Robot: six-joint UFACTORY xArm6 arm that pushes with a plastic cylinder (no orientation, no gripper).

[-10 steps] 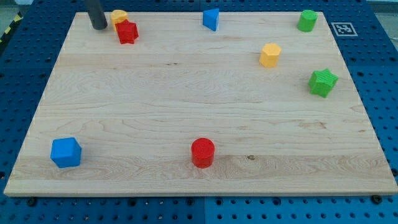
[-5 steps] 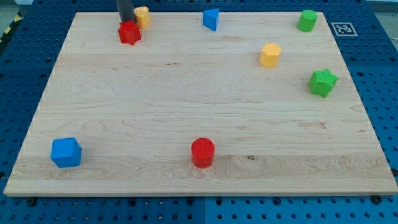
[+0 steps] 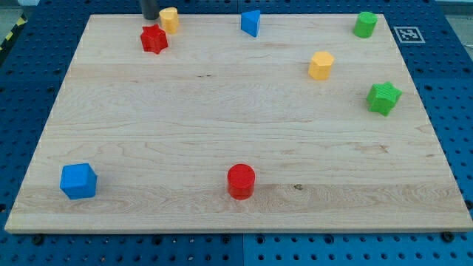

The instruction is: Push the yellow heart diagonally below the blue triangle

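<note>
The yellow heart [image 3: 169, 19] sits near the board's top edge, left of centre. The blue triangle [image 3: 251, 22] sits at the top edge, well to the heart's right. My tip [image 3: 150, 17] is at the very top of the view, just left of the yellow heart, close to it or touching it; most of the rod is cut off by the frame. A red star [image 3: 154, 38] lies just below my tip and below-left of the heart.
A yellow hexagon [image 3: 321, 65] lies right of centre. A green cylinder [image 3: 364, 24] is at the top right and a green star [image 3: 383, 97] at the right edge. A red cylinder [image 3: 241, 181] and a blue cube [image 3: 78, 181] lie near the bottom.
My tip moved right along the top edge and then slightly upward. The yellow heart was pushed right, from above the red star to its upper right. The red star shifted slightly.
</note>
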